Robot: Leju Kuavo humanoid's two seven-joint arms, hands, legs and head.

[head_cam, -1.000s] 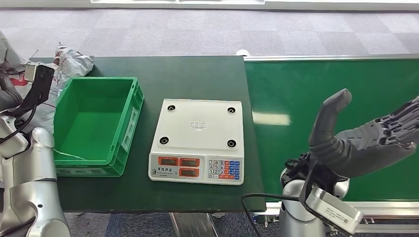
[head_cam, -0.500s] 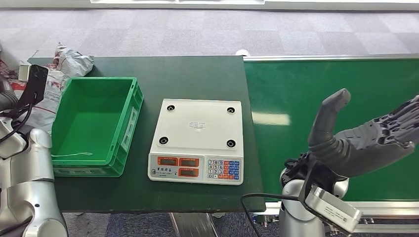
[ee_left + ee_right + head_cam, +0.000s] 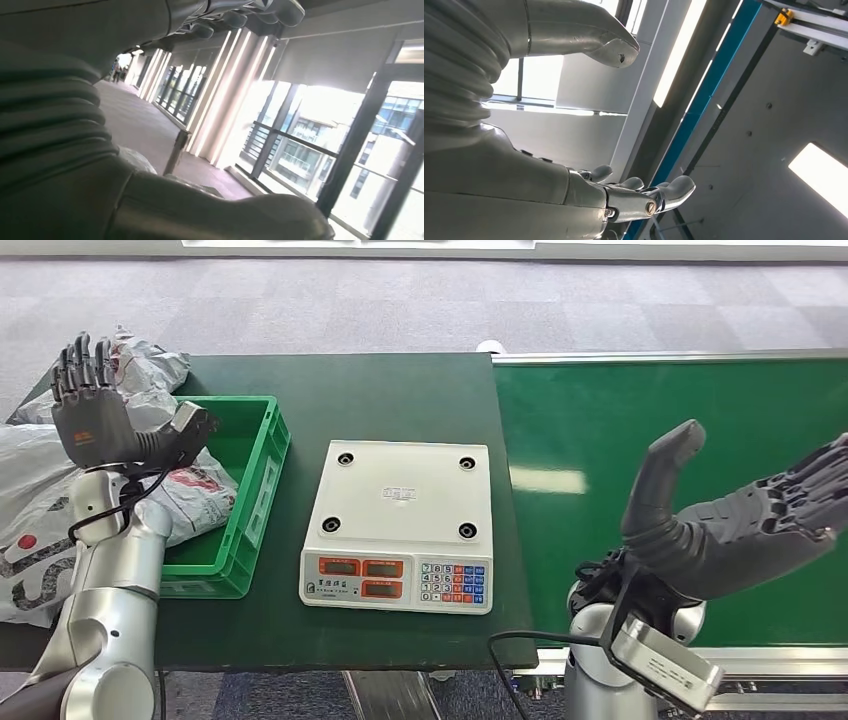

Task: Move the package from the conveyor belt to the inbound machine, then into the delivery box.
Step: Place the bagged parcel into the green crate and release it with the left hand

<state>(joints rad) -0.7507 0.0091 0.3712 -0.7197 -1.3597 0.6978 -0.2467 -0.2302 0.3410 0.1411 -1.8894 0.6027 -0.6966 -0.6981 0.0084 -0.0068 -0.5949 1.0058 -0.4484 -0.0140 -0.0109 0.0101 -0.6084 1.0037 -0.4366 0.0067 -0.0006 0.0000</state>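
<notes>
Nearest me, right robot hand (image 3: 745, 515) hangs over the conveyor belt (image 3: 680, 440), palm up, thumb raised, fingers spread, nothing in it; the right wrist view agrees, fingers (image 3: 664, 192) apart against the ceiling. The belt stretch I can see carries no parcel. Left robot hand (image 3: 95, 420) is raised at the left end of the table (image 3: 400, 390), fingers upright and apart, released, gripping nothing. Just behind and below it the package (image 3: 185, 495), a grey-white poly mailer with red and black print, lies draped over the near-left rim of the green delivery box (image 3: 255, 480), partly inside, partly spilling out onto the table. I can't tell whether the hand touches it. More bags (image 3: 150, 365) sit heaped at the table's far-left corner. Inbound machine (image 3: 400, 525), a white scale with a keypad, stands mid-table with its platform bare. My read: this parcel is at the box stage but not fully seated. Handling guess: light, soft, floppy, slick film, so it'll sag and slide. I'd pinch a bunched fold near the middle, over the contents, not a loose edge, and lift it clear of the rim before nudging it in.
</notes>
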